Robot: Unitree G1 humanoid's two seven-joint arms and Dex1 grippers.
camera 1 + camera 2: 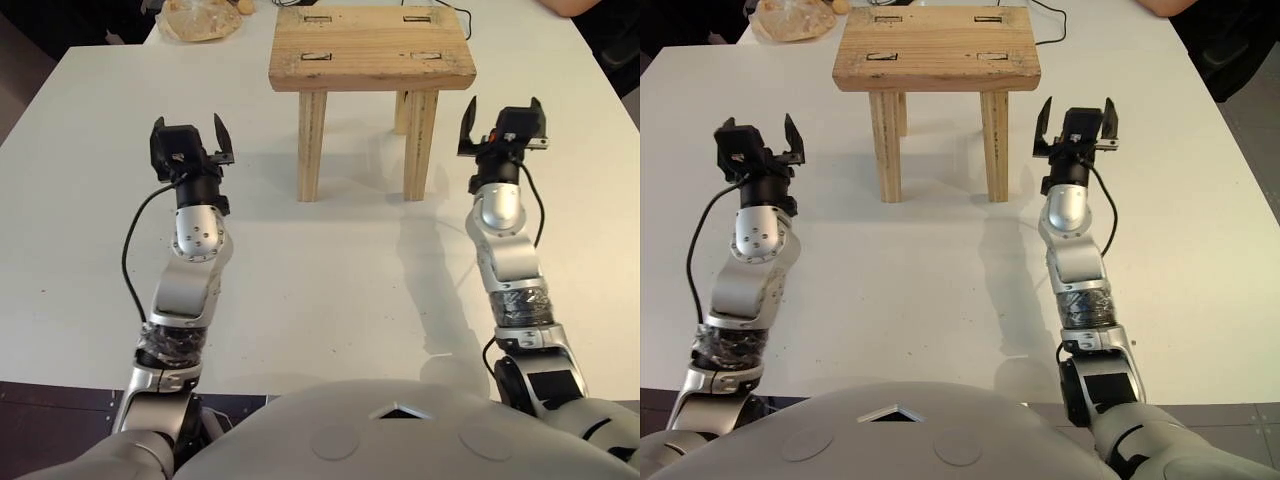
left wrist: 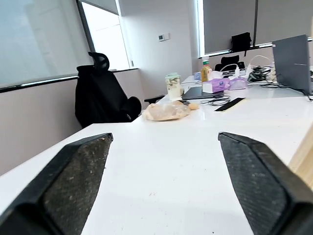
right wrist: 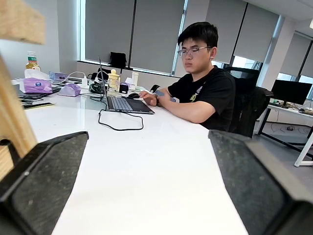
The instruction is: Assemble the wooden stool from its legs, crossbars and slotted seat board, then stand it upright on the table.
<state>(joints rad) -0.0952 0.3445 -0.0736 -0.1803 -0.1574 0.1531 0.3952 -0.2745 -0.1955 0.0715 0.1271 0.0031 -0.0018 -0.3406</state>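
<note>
White table (image 1: 300, 300), stool (image 1: 370, 50) standing upright on it, legs vertical (looks fully assembled to me). Your right gripper (image 1: 504, 112) sits just beside the stool's front right leg (image 1: 420, 145); left gripper (image 1: 188, 128) is farther off the opposite side. Both are spread wide, holding nothing.

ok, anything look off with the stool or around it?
Nothing stands out. The wooden stool stands upright on the white table, with its seat board level and its visible legs straight. The left gripper and right gripper sit open on either side, clear of it. A plastic bag lies near the table's far left corner.
</note>
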